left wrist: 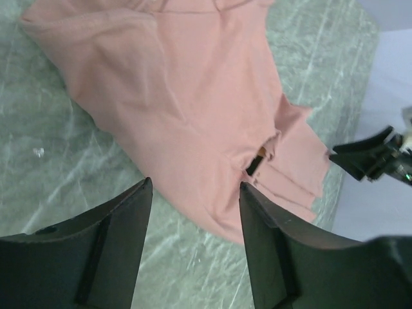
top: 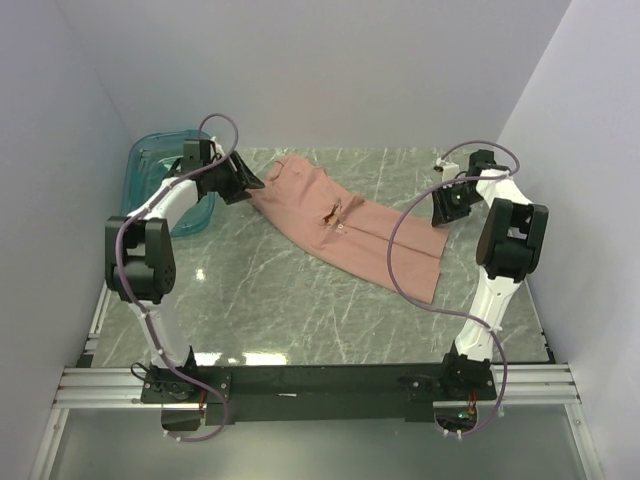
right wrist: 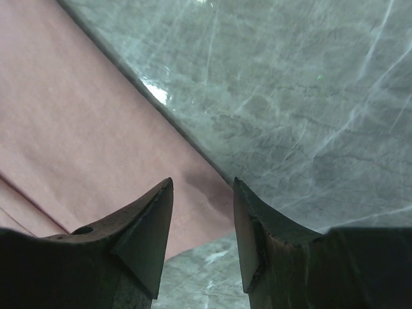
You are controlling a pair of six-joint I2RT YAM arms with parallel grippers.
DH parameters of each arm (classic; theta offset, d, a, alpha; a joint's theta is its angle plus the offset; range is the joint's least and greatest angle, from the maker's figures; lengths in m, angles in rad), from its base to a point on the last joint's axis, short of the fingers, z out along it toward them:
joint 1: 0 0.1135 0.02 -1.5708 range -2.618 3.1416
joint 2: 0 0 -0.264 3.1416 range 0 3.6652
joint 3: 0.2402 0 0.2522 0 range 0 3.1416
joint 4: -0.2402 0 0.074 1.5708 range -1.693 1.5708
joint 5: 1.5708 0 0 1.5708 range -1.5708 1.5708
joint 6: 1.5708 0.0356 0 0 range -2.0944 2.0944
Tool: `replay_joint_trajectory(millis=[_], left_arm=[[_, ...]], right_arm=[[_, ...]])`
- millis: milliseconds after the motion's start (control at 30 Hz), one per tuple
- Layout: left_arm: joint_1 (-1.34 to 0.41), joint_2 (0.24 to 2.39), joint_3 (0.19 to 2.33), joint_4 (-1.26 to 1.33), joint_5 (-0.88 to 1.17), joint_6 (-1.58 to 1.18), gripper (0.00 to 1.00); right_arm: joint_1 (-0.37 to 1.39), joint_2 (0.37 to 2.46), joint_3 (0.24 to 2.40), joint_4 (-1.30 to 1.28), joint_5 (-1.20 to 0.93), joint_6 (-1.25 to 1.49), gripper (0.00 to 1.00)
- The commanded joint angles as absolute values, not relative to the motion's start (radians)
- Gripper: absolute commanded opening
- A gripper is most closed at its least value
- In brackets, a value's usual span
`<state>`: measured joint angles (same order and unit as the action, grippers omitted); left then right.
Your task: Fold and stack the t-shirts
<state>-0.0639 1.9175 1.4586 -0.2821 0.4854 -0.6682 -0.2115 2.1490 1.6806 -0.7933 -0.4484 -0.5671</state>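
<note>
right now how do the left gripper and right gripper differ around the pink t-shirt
The left gripper is at the rumpled far end of the t-shirt, beside the teal bin; the right gripper is over its flat hemmed edge, away from the bin. The left gripper's jaws look wider apart than the right gripper's. Both are open and empty.

No text, label, brand or number reading legibly in any view. Shirt (top: 350,235) showing mostly plain pink cloth. Small dark-and-orange mark (left wrist: 259,159) peeking out at fold near middle, too small and crumpled to read.
</note>
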Motion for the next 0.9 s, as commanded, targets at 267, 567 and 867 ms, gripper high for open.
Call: replay_joint_trajectory(millis=[267,567,867], left_arm=[[-0.041,1.536,1.247,-0.281,0.468,-0.558,0.7],[-0.029,1.347,1.066,-0.287,0.474,-0.534,0.7],[-0.035,1.267,0.908,-0.193,0.58,-0.589,0.7]], right_arm=[[-0.23,2.191,1.712,-0.854,-0.414,-0.61,0.42],[-0.244,2.152,1.661,-0.907,-0.428,-0.647,0.06],[-0.327,1.964,1.373,-0.836,-0.399,-0.657,0.0]])
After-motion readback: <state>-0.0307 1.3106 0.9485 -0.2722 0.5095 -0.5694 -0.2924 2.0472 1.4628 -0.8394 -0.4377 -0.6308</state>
